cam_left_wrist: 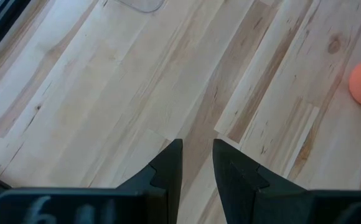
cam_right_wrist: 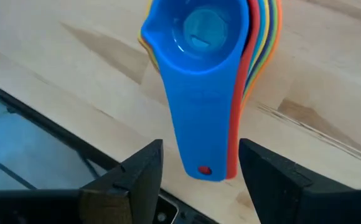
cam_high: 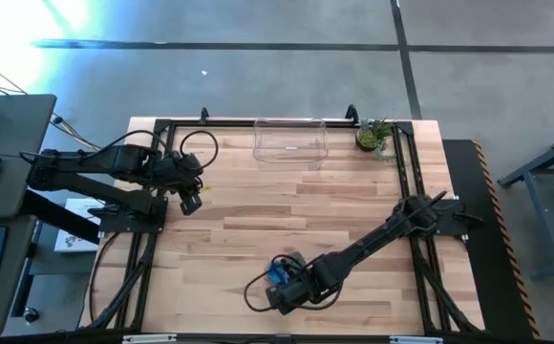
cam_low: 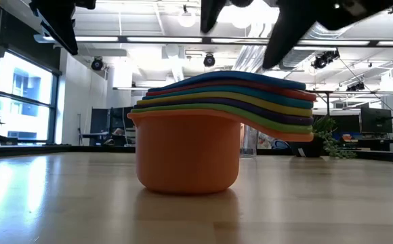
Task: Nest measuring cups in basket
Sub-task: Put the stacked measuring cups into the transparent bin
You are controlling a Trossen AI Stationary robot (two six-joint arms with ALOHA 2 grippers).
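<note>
Several risks, weighed largest first. Stood far from the nested measuring cups [cam_high: 279, 271]: the basket [cam_high: 289, 143], at the counter's [cam_high: 287, 215] opposite edge. Rested near the front edge, stack unlifted, handles [cam_right_wrist: 206, 134] between right hand's [cam_right_wrist: 200, 171] spread fingers, gripping nothing. Could topple or fan apart if pinched off-centre. Idled left hand [cam_left_wrist: 197, 163], part-open, empty, near its base.

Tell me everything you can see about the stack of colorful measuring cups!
The measuring cups are already nested into one stack, standing upright on the wooden table near its front edge, far from the clear basket. They look like smooth plastic. The biggest, orange one is at the bottom; green, purple, yellow, teal and red rims layer above it, with the blue cup on top. Their handles fan out together to one side. The right gripper stands open astride the handles, apparently not touching.
</note>
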